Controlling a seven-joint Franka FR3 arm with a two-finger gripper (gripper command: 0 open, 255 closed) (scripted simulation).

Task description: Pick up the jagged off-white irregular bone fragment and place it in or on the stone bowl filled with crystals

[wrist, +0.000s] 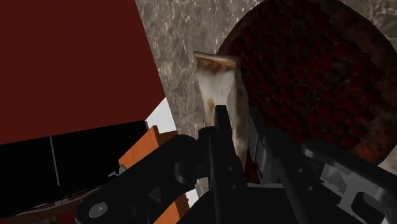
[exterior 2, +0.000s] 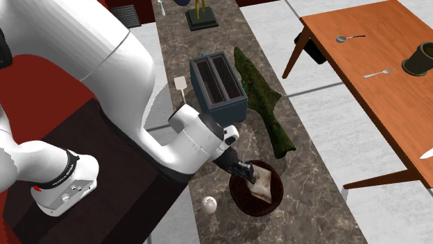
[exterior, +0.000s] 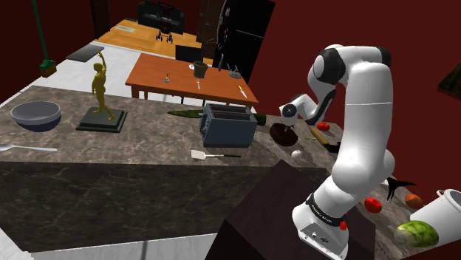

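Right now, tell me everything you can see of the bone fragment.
The bone fragment is a jagged, off-white piece with tan-brown staining along its edges and a flat, broken-looking end. It runs roughly along the gripper, whose black fingers clasp its near part from both sides. In the second exterior view it shows pale over the dark red, rough-textured bowl on the marbled counter. Whether it touches the bowl's contents I cannot tell.

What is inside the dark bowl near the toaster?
The bowl holds dark red crystals. The gripper clasps the off-white bone fragment over them; whether it touches them I cannot tell. The gripper and fragment cover part of the bowl's inside.
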